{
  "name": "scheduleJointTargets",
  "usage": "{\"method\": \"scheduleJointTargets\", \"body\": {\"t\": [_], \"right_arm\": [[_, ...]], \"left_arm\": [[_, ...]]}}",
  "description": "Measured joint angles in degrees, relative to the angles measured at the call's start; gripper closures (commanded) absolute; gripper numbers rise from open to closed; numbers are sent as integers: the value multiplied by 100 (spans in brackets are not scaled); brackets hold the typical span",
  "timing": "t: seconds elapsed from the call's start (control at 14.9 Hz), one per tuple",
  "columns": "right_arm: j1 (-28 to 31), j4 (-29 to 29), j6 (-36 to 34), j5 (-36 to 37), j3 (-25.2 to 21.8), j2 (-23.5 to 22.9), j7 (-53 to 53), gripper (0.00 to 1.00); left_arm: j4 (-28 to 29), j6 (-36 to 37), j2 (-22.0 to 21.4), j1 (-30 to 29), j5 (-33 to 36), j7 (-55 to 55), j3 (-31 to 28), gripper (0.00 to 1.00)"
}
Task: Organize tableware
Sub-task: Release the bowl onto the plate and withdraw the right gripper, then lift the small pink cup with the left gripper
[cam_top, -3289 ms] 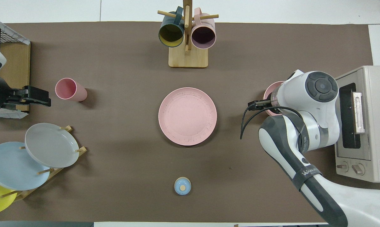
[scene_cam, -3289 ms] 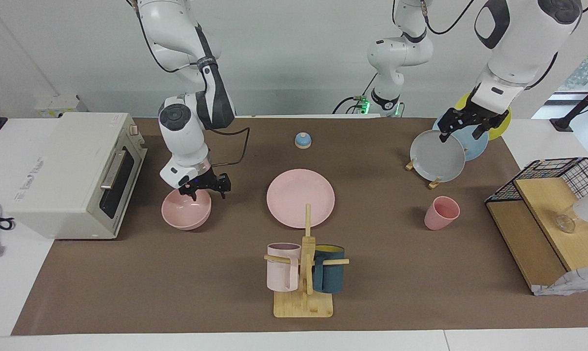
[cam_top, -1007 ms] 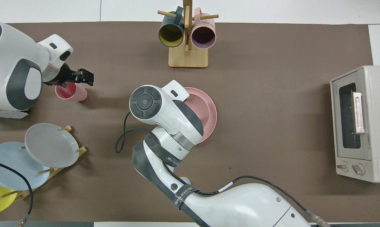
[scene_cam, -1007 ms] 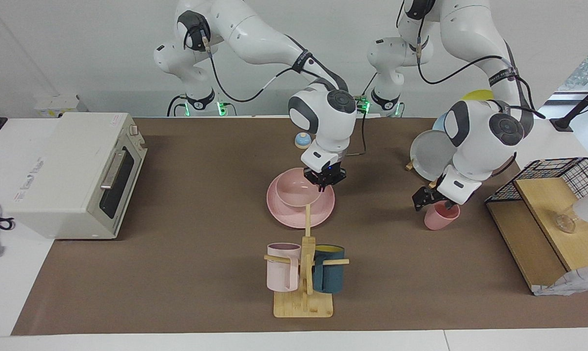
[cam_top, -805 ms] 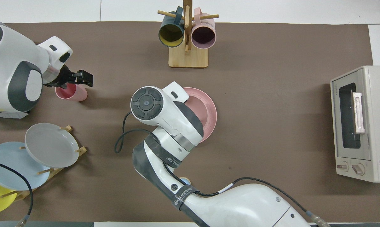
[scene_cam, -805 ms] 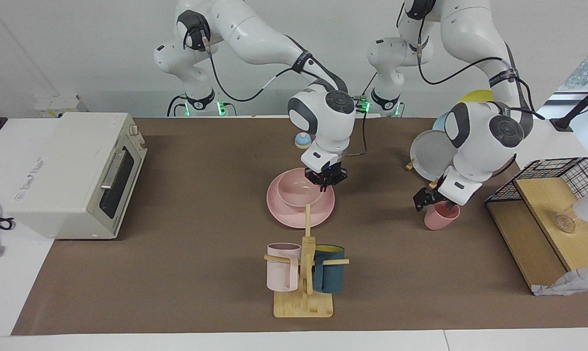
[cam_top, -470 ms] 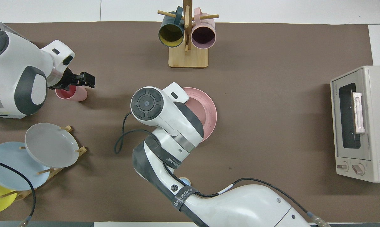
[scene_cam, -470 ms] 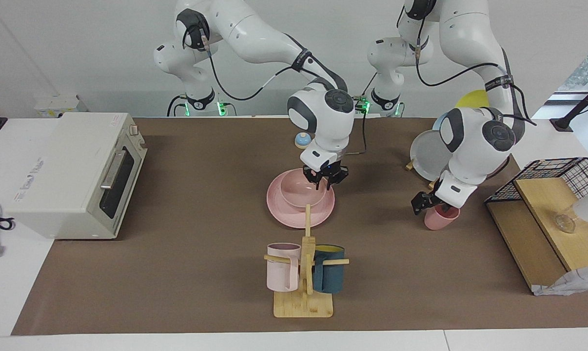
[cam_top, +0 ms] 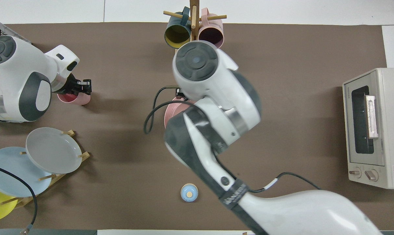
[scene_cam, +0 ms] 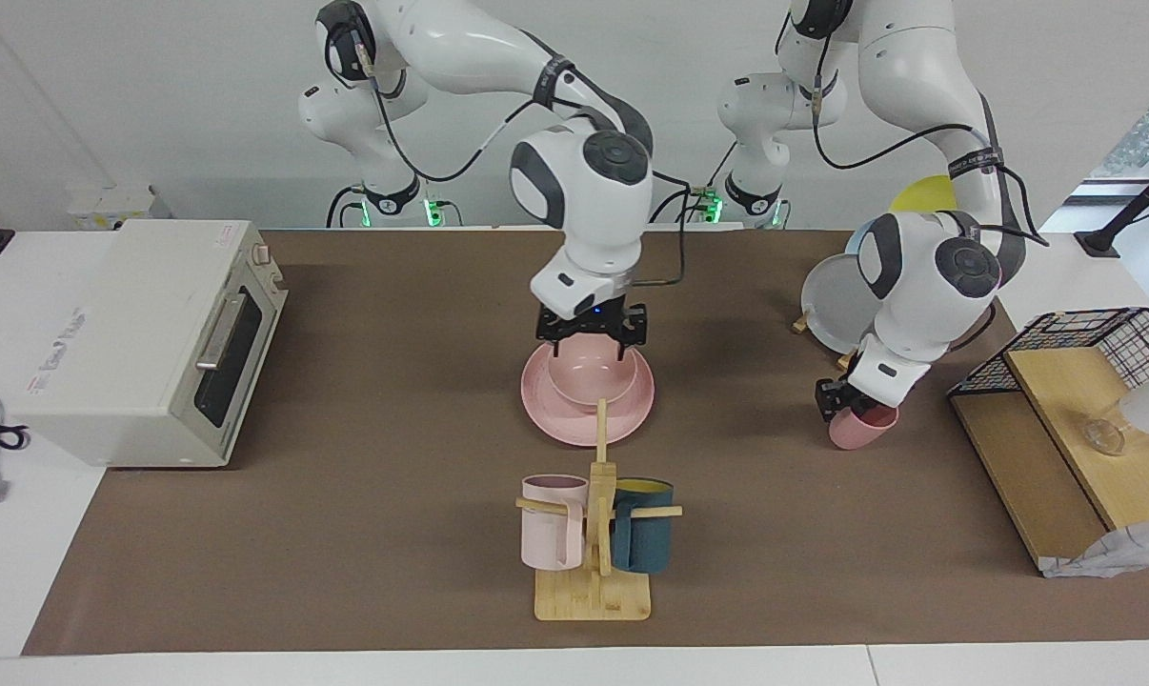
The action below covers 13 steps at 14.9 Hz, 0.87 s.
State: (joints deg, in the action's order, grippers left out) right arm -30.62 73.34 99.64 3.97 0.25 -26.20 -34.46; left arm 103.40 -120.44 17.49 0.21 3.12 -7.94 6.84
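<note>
Sitting in the pink plate at mid-bench, the pink bowl looks placed; the right tool hovers over it, fingers spread and empty. The left tool is at the pink cup toward the left arm's end, grip unclear, so 1 piece remains.

Two white arms with glossy rounded shells are showing dark grey caps on their joints. Black cables are looping along the links, and a black band with white lettering is wrapping each forearm. The right gripper and the left gripper are black. Green lights are glowing at the bases, upper middle of the facing view.
</note>
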Motion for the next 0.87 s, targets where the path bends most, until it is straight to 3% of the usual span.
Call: {"method": "scheduleJointTargets", "body": {"t": [0.2,0.47,0.67,0.87], "right_arm": [[871,-26,-826,-21,-22,646,1339,0],[1562,-2,-1599,-25,-160,1412,2227,0],[2094,249,-1818,-50,-162,1639,2433,0],[2483,603,-1824,-97,-166,1744,2910,0]], "left_arm": [[12,-2,-9,-47,31,247,-6,100],[-169,240,-56,-86,31,319,-3,100],[-1105,1437,-118,10,-96,60,63,100],[-1965,2350,-143,583,-236,-1071,108,100]]}}
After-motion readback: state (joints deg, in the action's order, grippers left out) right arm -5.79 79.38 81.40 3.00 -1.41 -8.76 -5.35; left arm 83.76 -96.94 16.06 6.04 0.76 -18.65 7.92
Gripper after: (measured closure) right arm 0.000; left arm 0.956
